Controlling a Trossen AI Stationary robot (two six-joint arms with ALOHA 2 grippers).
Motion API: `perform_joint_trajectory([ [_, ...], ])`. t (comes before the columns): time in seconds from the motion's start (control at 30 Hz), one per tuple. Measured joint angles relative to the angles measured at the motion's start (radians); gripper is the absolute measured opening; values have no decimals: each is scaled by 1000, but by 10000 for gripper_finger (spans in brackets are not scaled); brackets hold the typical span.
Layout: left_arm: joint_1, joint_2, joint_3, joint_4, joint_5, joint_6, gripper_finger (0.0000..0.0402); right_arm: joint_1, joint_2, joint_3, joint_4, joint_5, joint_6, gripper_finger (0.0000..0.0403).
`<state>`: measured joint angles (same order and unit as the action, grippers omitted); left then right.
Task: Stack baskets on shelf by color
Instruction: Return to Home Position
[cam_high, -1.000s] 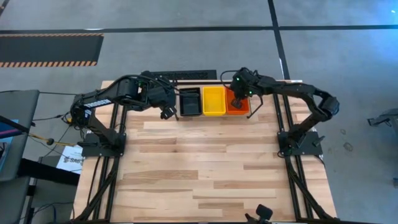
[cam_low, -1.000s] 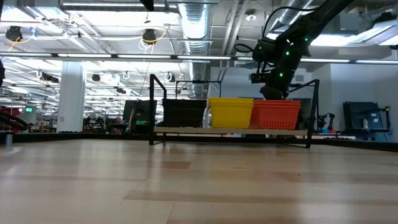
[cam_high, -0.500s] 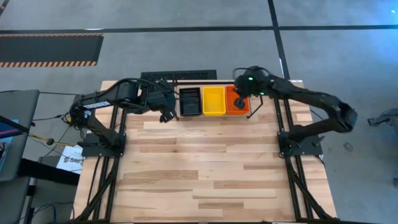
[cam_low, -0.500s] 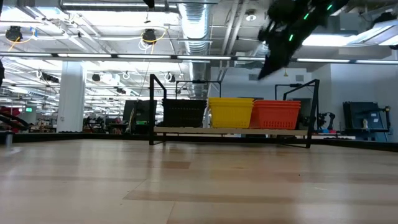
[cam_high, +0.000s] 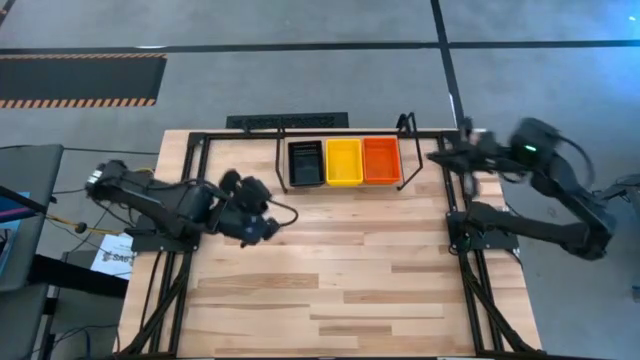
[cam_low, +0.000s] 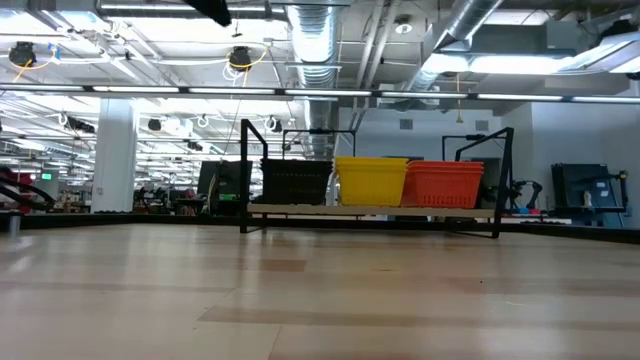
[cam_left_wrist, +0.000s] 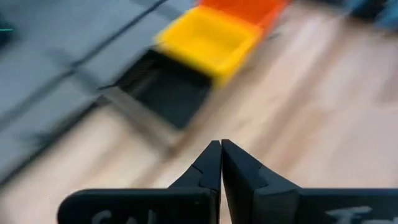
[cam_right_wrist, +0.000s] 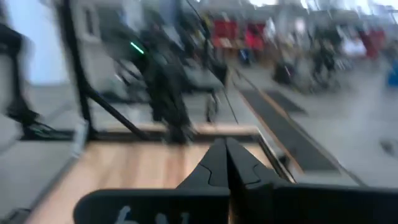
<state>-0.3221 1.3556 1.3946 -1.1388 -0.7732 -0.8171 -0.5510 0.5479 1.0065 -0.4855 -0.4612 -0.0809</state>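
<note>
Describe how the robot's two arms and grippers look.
The left arm and the right arm are black, built of slim jointed segments; a thin black cable loops near the left one's wrist. The left gripper and the right gripper each have two dark wedge-shaped fingers on a black crossbar with pale, cut-off lettering.

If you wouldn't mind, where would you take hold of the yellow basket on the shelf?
Probably its table-side rim, from above: the yellow basket sits open-topped between the black basket and orange basket, so its side walls are blocked.
</note>
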Motion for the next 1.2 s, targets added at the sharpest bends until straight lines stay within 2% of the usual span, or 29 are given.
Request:
perform_joint_trajectory([
  [0.17,15,-171,-356,639,124,209,0,0,-207,2,-4,-156,84,1],
  [0.23,40,-226,-477,819,193,254,0,0,-274,1,-18,-197,120,1],
  [0.33,86,-295,-636,1055,288,285,0,0,-374,0,-47,-202,191,1],
  [0.4,119,-331,-719,1178,352,297,0,0,-437,0,-65,-165,246,1],
  [0.5,171,-373,-800,1286,456,330,0,-10,-509,0,-65,-111,304,1],
  [0.6,221,-409,-846,1313,553,389,0,-42,-544,4,-88,-103,328,1],
  [0.8,312,-444,-955,1360,755,402,0,-145,-543,-28,-229,-205,372,1],
  [0.9,348,-451,-1029,1459,846,379,0,-216,-541,-61,-235,-244,388,1],
  [1.1,407,-494,-1194,1690,891,336,0,-326,-542,-78,-220,-312,405,1],
  [1.2,435,-535,-1260,1741,897,307,0,-359,-542,-71,-225,-316,406,1],
])
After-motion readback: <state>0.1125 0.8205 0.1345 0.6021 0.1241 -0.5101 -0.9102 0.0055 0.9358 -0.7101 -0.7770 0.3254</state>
